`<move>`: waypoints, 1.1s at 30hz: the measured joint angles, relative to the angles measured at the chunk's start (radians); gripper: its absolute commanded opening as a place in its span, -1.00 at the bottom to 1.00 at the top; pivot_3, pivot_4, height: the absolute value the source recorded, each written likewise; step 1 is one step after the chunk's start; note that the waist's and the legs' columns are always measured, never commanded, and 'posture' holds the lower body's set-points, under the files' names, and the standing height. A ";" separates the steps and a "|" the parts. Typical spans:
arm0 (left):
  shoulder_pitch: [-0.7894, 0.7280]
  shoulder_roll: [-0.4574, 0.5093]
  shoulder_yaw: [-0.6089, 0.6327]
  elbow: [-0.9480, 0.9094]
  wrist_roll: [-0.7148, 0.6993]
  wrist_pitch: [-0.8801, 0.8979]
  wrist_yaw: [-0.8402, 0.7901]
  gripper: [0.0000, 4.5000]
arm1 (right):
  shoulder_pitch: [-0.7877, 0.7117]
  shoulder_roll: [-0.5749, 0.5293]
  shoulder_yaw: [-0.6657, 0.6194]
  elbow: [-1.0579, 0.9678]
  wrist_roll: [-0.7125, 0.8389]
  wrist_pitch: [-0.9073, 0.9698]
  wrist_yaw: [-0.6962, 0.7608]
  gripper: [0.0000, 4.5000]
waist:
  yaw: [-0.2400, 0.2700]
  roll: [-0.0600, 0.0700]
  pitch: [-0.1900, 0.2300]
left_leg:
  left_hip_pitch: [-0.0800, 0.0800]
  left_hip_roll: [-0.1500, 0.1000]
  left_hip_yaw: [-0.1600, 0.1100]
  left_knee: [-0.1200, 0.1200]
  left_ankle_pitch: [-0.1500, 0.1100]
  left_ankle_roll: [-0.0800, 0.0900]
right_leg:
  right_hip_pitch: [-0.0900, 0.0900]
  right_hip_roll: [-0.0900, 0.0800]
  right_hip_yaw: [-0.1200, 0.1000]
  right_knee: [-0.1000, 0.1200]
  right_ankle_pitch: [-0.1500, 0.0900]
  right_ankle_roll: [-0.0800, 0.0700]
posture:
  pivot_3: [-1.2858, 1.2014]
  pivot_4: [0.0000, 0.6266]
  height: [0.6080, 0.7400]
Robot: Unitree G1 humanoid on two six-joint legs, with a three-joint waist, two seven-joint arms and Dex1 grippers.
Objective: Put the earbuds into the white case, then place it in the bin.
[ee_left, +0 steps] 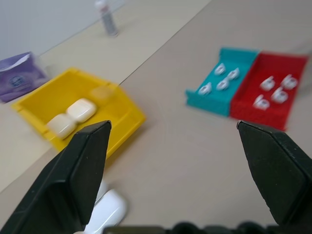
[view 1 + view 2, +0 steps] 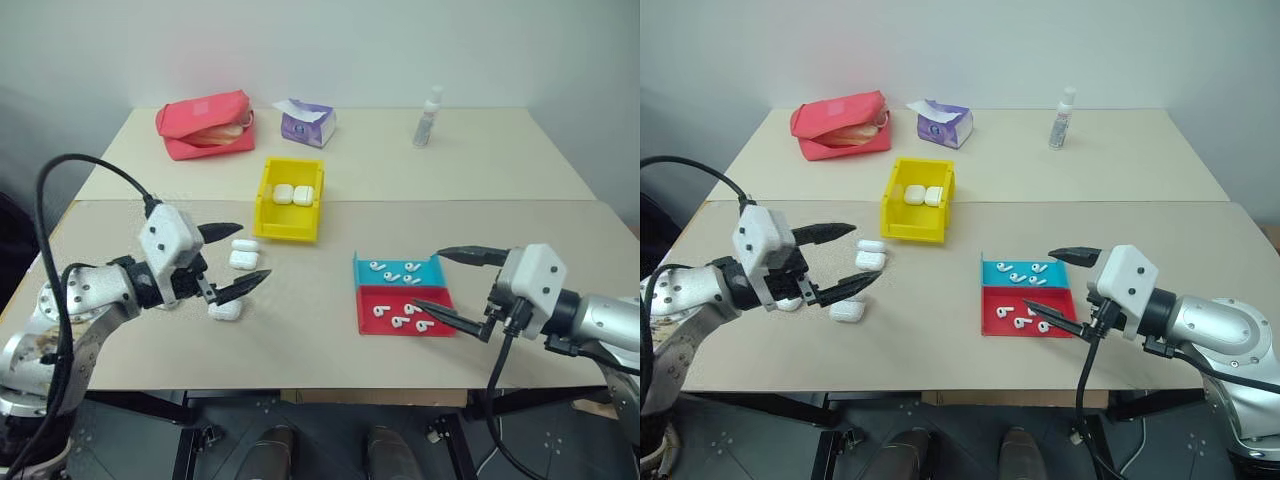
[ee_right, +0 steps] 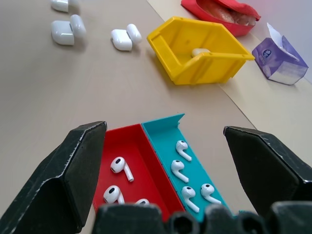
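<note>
Both claws spread wide, empty: left claw [image 2: 232, 257] over the white cases [image 2: 243, 253] near the tabletop's left edge, right claw [image 2: 448, 287] by the earbuds [image 2: 398, 270] in trays toward the front. Bin [image 2: 289, 199] mid-tabletop. Earbuds look light, slick; pinch the stem. No legible labels.

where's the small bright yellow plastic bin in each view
Left eye: yellow plastic bin, upper centre, two white cases inside.
Right eye: upper centre, left of middle.
Left wrist: left side, beyond the finger.
Right wrist: upper centre-right.
Shared landmark: purple tissue pack beside it.
</note>
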 measured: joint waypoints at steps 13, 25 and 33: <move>-0.405 0.143 -0.081 0.036 -0.096 0.915 0.166 1.00 | 0.007 0.028 0.018 -0.014 0.001 0.003 -0.016 0.99 | -0.003 -0.002 0.002 | 0.000 0.000 0.000 0.000 0.000 0.000 | -0.001 0.002 0.000 0.002 0.000 0.001 | 0.03 -0.52 1.00; -0.569 0.249 -0.336 0.413 -0.096 1.066 0.177 1.00 | 0.015 0.067 0.060 -0.024 0.000 0.004 -0.039 0.99 | -0.003 -0.005 0.004 | -0.001 0.000 0.002 -0.001 0.001 -0.001 | -0.004 0.003 0.003 0.002 0.000 0.001 | 0.03 -0.52 1.00; -0.608 0.266 -0.416 0.523 -0.127 1.067 0.180 1.00 | 0.020 0.042 0.051 -0.031 0.016 0.031 -0.029 0.99 | -0.004 -0.006 0.004 | -0.009 0.000 0.005 0.000 0.003 -0.004 | -0.017 0.003 0.008 0.011 0.000 0.001 | 0.03 -0.52 1.00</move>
